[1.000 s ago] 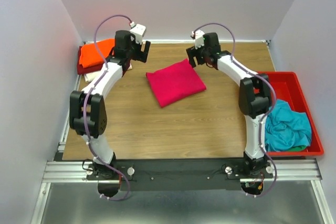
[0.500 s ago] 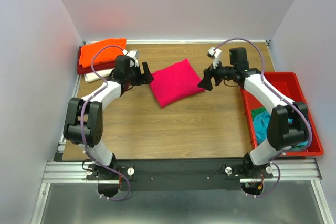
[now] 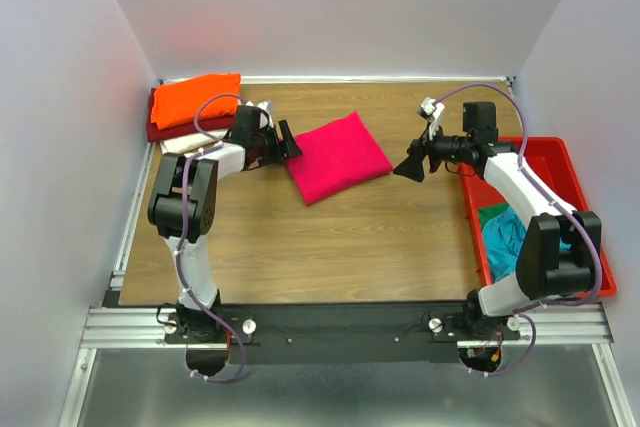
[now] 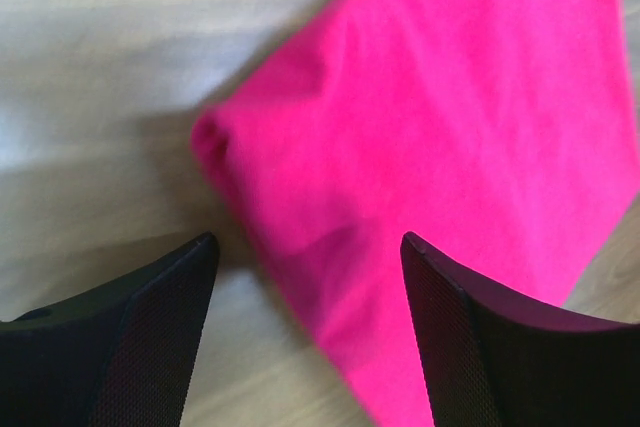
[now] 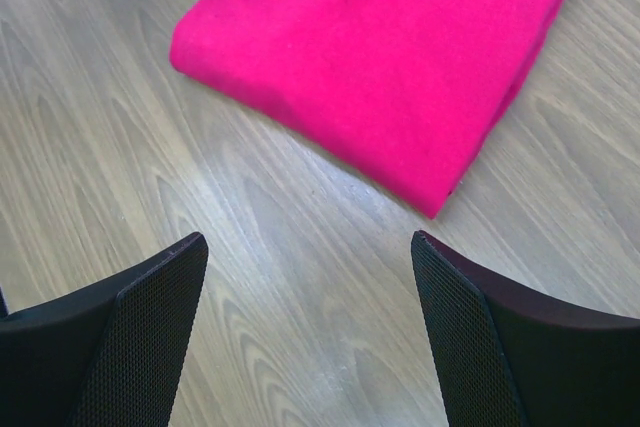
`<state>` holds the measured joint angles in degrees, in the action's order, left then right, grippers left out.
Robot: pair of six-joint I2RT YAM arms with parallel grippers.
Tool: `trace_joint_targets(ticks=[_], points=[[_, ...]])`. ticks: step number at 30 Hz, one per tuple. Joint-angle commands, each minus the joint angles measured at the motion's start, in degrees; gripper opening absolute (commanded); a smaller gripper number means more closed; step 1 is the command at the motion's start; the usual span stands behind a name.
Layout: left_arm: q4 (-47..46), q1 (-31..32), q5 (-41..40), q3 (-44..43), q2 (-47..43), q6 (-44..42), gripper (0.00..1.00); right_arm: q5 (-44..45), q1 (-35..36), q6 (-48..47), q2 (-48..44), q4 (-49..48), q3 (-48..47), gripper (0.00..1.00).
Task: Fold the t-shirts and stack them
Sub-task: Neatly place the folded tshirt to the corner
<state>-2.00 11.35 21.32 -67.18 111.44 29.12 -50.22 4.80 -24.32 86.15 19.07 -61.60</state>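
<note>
Folded pink-red t-shirt (image 3: 338,155): lies flat on the wooden table (image 3: 300,247), between the two pincers. Its far-left corner sits directly ahead of the left gripper (image 3: 290,142). In the left wrist view that rounded corner falls in the gap between the fingertips, slightly beyond them.

Left gripper: jaws spread wide, not clamped on anything. Whether a fingertip touches the cloth cannot be told.

Right gripper (image 3: 408,167): faces the shirt's opposite corner from the other side, near it but apart. Bare wood shows between its fingertips and the cloth edge in the right wrist view. Jaws spread wide, nothing held, nothing touched.

Shirt orientation: folded to a near-square pad, set diagonally to the table edges, one corner toward each pincer. The slightly longer sides run from the left pincer's tip toward the far right. The folded edges look thick and rounded.

Behind the left gripper, at the table's far-left corner, an orange shirt (image 3: 195,97) lies on a dark red shirt (image 3: 160,129), and a cream shirt (image 3: 175,145) shows under them. Behind the right gripper, the red tray (image 3: 592,247) holds a crumpled teal shirt (image 3: 505,239) and a green shirt (image 3: 490,215).
</note>
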Motion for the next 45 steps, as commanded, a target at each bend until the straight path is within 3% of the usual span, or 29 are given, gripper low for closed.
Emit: trace_joint_targets(ticks=[1, 4, 7, 11, 12, 14, 16, 17, 22, 26, 30, 38, 45], points=[[1.91, 0.51, 0.74, -3.65, 5.79, 0.58, 0.80, -3.83, -0.32, -1.61, -0.63, 0.97, 0.87, 0.88], [5.42, 1.48, 0.91, -7.00, 8.44, 0.67, 0.77, -4.10, -0.49, -1.79, -0.81, 1.14, 0.87, 0.88], [6.57, 2.35, 2.22, -8.85, 11.16, 0.50, 0.68, -4.27, -0.66, -2.05, -1.25, 1.23, 0.87, 0.88], [4.82, 2.62, 5.65, -8.50, 11.70, 0.67, 0.44, -4.98, -1.11, -2.23, -1.42, 1.41, 0.96, 0.88], [3.42, 2.62, 6.36, -8.24, 11.61, 0.67, 0.32, -5.33, -1.19, -2.23, -1.51, 1.41, 1.05, 0.88], [0.96, 2.62, 9.17, -7.97, 11.26, 0.41, 0.19, -5.59, -1.46, -2.14, -1.42, 1.50, 0.96, 0.88], [-0.98, 2.62, 11.97, -7.88, 10.73, 0.14, 0.12, -5.68, -1.72, -2.23, -1.33, 1.58, 0.96, 0.88], [-3.08, 2.62, 12.86, -7.79, 10.12, -0.47, 0.00, -5.77, -1.90, -2.23, -1.33, 1.67, 0.96, 0.88], [-9.42, 2.36, 21.38, -6.39, 6.52, -2.23, 0.00, -6.03, -3.04, -2.23, -1.42, 1.85, 1.05, 0.88], [-9.96, 1.74, 20.61, -4.98, -0.33, -7.14, 0.00, -6.56, -3.57, -2.23, -1.33, 2.02, 0.96, 0.88], [0.31, 1.74, 4.31, -6.39, -6.13, -17.24, 0.00, -6.74, -3.92, -2.40, -1.42, 2.11, 0.96, 0.88], [10.68, 1.74, -16.45, -10.06, -13.61, -30.42, 0.00, -6.82, -4.18, -2.49, -1.34, 2.29, 0.87, 0.87], [16.67, 1.74, -26.24, -15.87, -14.49, -37.38, 0.00, -7.00, -4.36, -2.58, -1.42, 2.46, 0.78, 0.87]])
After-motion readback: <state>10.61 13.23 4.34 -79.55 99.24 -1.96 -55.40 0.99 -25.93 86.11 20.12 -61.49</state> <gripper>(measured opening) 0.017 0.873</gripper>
